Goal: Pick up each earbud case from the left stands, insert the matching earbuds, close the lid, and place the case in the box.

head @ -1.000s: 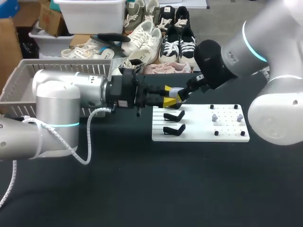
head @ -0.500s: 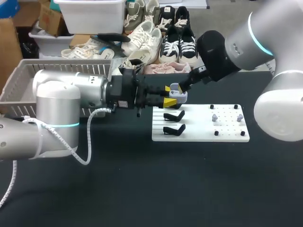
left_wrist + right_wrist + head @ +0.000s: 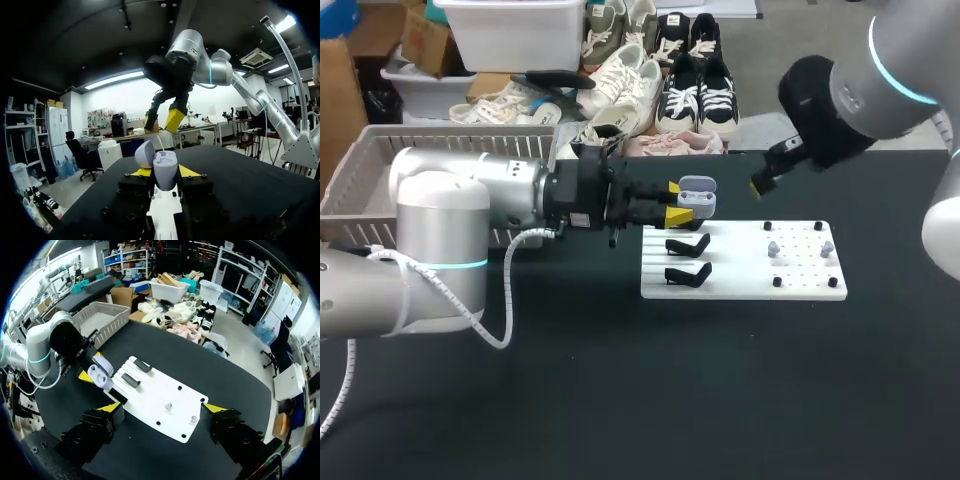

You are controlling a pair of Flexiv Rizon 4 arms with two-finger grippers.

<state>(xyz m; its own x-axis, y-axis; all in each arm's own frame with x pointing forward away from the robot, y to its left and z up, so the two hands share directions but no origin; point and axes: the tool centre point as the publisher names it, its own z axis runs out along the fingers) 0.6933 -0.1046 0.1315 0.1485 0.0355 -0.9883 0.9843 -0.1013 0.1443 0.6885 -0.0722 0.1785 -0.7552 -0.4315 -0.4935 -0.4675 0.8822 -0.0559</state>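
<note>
While fast in the left claw point(image 3: 164, 172), earbud case point(image 3: 165, 167) with long axis straight ahead, lid open; right claw point(image 3: 162, 408) spread.

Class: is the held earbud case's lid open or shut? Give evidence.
Open. The earbud case, in the left gripper, has its lid tilted up off its body.

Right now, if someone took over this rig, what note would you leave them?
Left gripper: shut on the earbud case, lid open, held in the air by the white board's stand end.
Right gripper: open, empty, raised above the board.
Two earbuds sit on the board; both visible stands are empty.
Done: case picked up. Left: insert earbuds, close lid, put case in the basket.
</note>
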